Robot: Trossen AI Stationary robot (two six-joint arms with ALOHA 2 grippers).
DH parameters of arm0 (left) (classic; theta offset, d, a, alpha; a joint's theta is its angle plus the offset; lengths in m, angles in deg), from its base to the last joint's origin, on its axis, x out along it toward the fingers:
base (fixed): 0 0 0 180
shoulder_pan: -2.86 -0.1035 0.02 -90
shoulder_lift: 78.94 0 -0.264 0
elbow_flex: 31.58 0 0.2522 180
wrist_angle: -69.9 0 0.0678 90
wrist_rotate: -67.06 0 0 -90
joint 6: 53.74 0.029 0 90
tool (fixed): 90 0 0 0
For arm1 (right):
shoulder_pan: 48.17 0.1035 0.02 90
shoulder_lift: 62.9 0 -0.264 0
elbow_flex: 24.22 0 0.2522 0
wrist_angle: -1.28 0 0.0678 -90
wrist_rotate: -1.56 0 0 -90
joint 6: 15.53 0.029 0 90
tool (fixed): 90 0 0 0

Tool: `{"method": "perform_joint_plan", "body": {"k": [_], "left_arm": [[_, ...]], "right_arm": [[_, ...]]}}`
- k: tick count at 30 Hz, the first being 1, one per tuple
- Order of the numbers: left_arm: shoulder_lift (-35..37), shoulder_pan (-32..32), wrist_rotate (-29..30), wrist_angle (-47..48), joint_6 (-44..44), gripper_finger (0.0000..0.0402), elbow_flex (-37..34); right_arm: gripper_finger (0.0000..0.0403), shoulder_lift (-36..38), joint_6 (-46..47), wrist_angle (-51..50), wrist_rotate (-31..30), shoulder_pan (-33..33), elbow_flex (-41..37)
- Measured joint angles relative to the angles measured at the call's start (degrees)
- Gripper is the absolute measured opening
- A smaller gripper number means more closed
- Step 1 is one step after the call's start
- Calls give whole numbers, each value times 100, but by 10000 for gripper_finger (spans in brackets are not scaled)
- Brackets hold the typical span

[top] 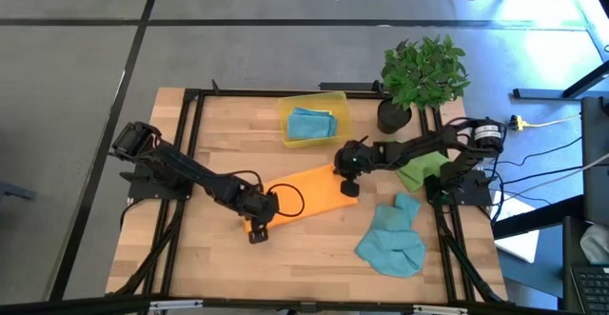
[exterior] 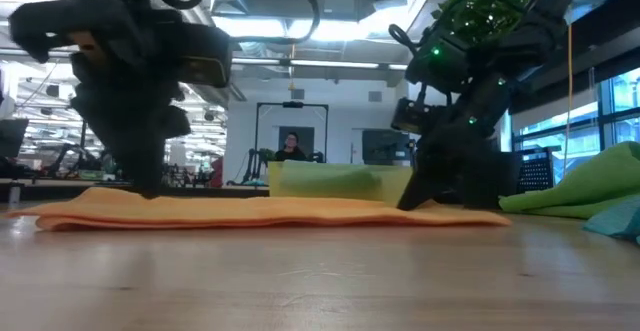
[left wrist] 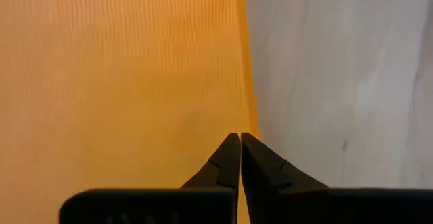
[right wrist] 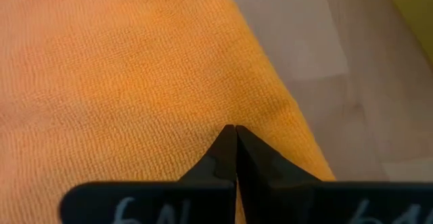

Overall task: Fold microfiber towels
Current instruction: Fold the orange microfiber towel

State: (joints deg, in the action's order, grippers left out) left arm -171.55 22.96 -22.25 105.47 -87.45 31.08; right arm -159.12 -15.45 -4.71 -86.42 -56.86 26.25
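Note:
An orange towel (top: 303,193) lies flat on the table's middle, and also shows in the low view (exterior: 270,211). My left gripper (top: 255,227) is shut at the towel's near left end, tips down on it (left wrist: 240,137). My right gripper (top: 348,187) is shut at the towel's far right end (right wrist: 235,128). A teal towel (top: 393,244) lies crumpled at the near right. A green towel (top: 419,172) lies bunched under my right arm. Another teal towel (top: 310,123) lies in the yellow bin (top: 339,101). The yellow towel is out of view. My left gripper is shut on the orange towel right at its side edge (left wrist: 247,119), coming from above and pointing down. The shut tips hide how much cloth they hold. The towel lies flat on the table. My right gripper is shut on the orange towel a little inside its edge, near a corner (right wrist: 270,109), coming from above at a slant. The tips hide the pinched cloth. The towel lies flat on the table, slightly dented beside the tips.
A potted plant (top: 423,72) stands at the far right, just behind my right arm. The yellow bin stands at the far middle. Bare wood (top: 304,258) lies between the orange towel and the table's near edge. A person (exterior: 291,146) shows far off in the room.

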Motion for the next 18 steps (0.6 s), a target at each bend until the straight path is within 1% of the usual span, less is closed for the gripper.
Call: {"method": "perform_joint_plan", "body": {"k": [3, 6, 9, 11, 15, 18], "left_arm": [[51, 28, 305, 685, 62, 1, 150], [76, 31, 545, 1124, 13, 3, 231], [76, -22, 562, 1665, -86, 1, 240], [76, -36, 563, 1925, -204, 2, 240], [100, -11, 555, 2071, -219, 2, 240], [114, -6, 688, 2091, -272, 1, 240]], "right_arm": [[3, -55, -64, -3, -37, -32, 66], [3, -66, -64, -30, -72, -30, 108], [3, -36, -59, -132, -61, -26, 152], [3, 35, -52, -415, 52, 14, 246], [4, 275, -17, -997, -2, 215, 561], [4, 396, -33, -1139, -134, 354, 645]]}}
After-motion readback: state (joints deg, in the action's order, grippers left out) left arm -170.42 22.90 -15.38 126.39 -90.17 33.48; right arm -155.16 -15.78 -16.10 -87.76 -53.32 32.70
